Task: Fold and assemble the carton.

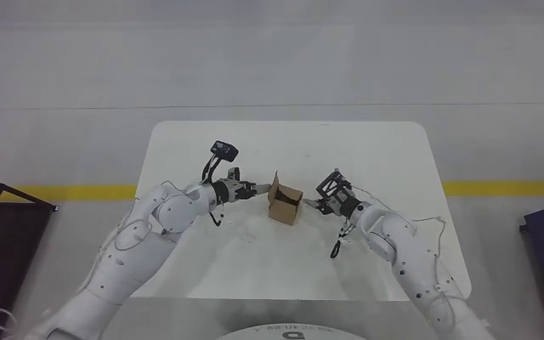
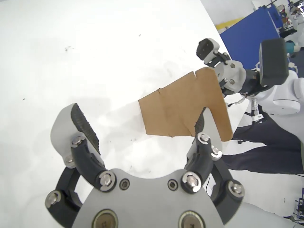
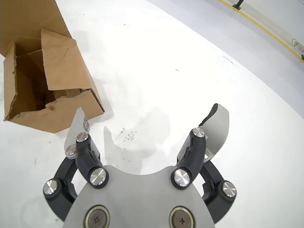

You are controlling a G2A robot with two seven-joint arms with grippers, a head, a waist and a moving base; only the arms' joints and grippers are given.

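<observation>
1. The carton [image 1: 285, 202] is sitting near the middle of the table [image 1: 374, 153], between the two grippers; it is only partly formed, with flaps loose and torn edges showing at its mouth.
2. The left gripper [image 1: 255, 187] is holding level with the carton's outer panel; its jaws are standing spread; in the left wrist view one finger [image 2: 200, 122] is lying at the edge of that panel [image 2: 180, 105], though contact cannot be confirmed; judged purpose: backing the panel so the carton is not sliding away.
3. The right gripper [image 1: 316, 204] is hanging just beside the carton's opposite side; its jaws are spread and gripping nothing; in the right wrist view one fingertip [image 3: 79, 113] is sitting close to the carton's lower corner [image 3: 64, 62]; judged purpose: waiting at the mouth side to push a flap inward.
4. Orientation: the mouth is opening upward and toward the right gripper, with the dark interior showing from above and from the right wrist; one tall panel is rising on the left gripper's side, leaning slightly.
5. Long axis: from above the body is looking nearly square and set askew to the table edges; the longest run is appearing to follow the tall panel, from base to free edge; this is a judgement.
6. Assembly is looking unfinished; no flap is tucked yet.
</observation>
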